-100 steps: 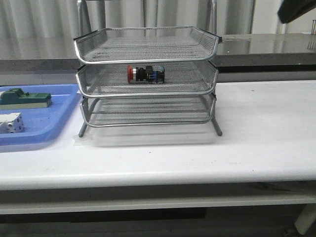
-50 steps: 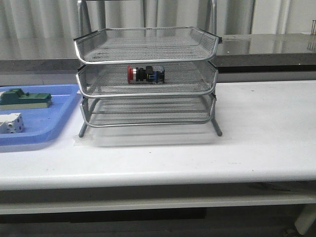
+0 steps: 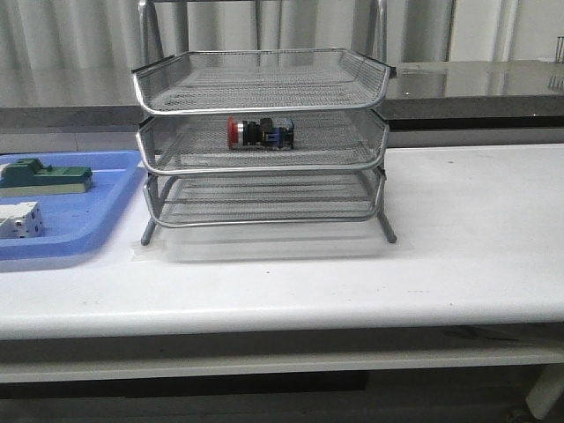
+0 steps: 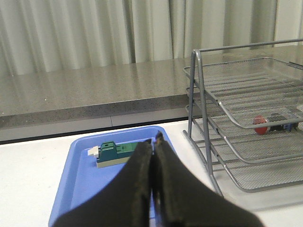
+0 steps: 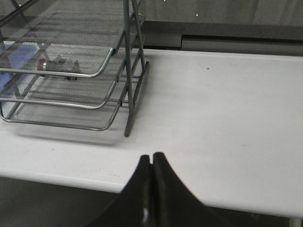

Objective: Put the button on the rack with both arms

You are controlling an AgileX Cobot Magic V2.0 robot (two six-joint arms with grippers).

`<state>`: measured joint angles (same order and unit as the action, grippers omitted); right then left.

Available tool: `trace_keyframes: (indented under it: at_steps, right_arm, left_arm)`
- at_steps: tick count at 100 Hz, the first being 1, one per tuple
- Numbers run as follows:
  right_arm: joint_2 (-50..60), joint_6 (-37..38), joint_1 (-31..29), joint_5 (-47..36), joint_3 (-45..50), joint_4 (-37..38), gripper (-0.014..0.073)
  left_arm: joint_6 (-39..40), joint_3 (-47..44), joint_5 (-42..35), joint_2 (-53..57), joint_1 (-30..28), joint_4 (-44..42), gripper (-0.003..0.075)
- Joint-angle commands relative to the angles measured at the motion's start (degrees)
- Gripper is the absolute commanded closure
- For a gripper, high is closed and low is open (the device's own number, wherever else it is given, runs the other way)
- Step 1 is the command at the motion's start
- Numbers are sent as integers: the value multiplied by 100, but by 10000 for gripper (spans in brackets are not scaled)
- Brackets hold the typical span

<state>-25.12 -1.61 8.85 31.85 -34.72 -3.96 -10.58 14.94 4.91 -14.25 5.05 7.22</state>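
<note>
- White desk (image 3: pixel 458 229) carries the rack (image 3: pixel 262 141); the button (image 3: pixel 258 132) lies in its middle tier.
- Left gripper (image 4: pixel 154 142), fingers pressed together, empty, hovers before the blue tray (image 4: pixel 80 179).
- Right gripper (image 5: pixel 151 158), likewise pinched closed, hangs over the desk edge, rack well ahead.

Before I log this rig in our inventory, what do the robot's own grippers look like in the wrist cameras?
Both look alike: the left gripper and right gripper are matte black, each with two broad fingers tapering to narrow tips. The surfaces are plain and smooth, with no visible markings, labels, cables or padding of another colour. The arms behind them are out of frame, so nothing can be said about them.
</note>
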Motion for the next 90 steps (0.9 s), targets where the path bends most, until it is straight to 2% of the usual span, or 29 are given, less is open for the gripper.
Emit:
trace_keyframes:
  at_steps: [1,90]
  right_arm:
    - [183,-50,-33,-344,-117,54,660]
    - [261,-50,-33,-316,-41,118,660]
  left_arm:
    - [51,160,-455,-38,-5,44,741]
    - [51,160,-455,-38,-5,44,741]
